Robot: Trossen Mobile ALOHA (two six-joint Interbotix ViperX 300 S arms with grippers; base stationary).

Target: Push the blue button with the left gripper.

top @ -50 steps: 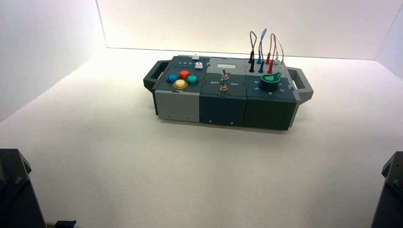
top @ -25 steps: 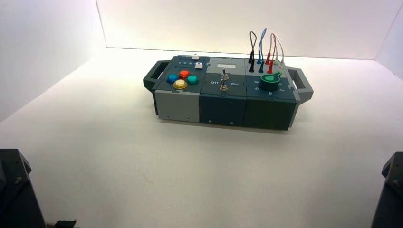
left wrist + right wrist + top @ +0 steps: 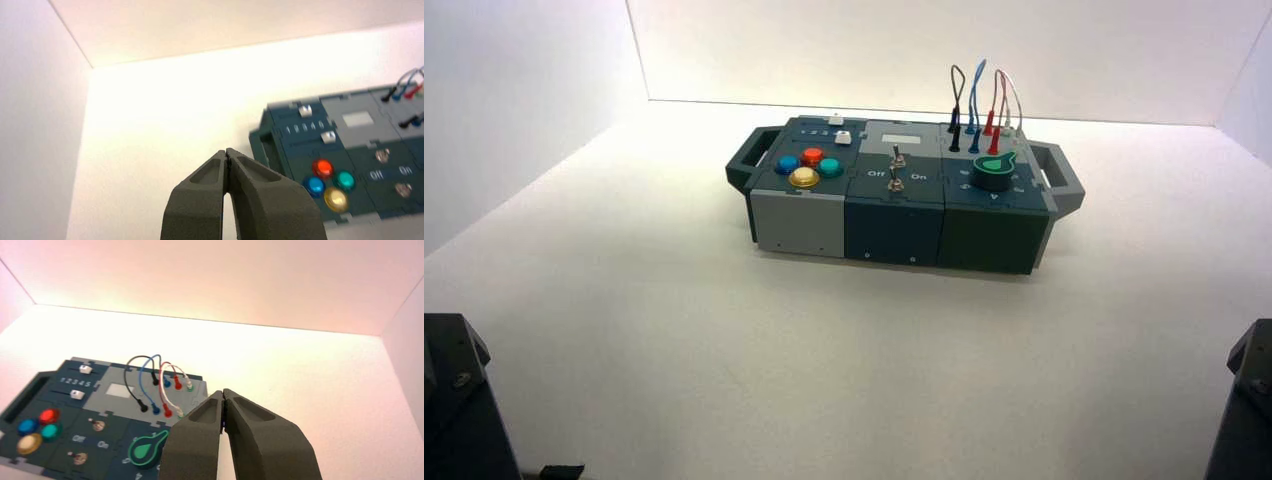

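Observation:
The blue button [image 3: 786, 164] is the leftmost of a four-button cluster on the left end of the box [image 3: 894, 235], beside the red [image 3: 811, 156], teal-green [image 3: 830, 167] and yellow [image 3: 803, 178] buttons. It also shows in the left wrist view [image 3: 315, 185] and the right wrist view [image 3: 27, 426]. My left gripper [image 3: 227, 152] is shut and empty, well short of the box and to its left. My right gripper [image 3: 222, 392] is shut and empty, parked near the box's right end. In the high view only the arm bases show at the bottom corners.
The box also bears two sliders [image 3: 327, 136] behind the buttons, two toggle switches [image 3: 895, 170] marked Off and On, a green knob [image 3: 993, 172] and looped wires [image 3: 979, 100] at the back right. White walls enclose the white table [image 3: 674, 330].

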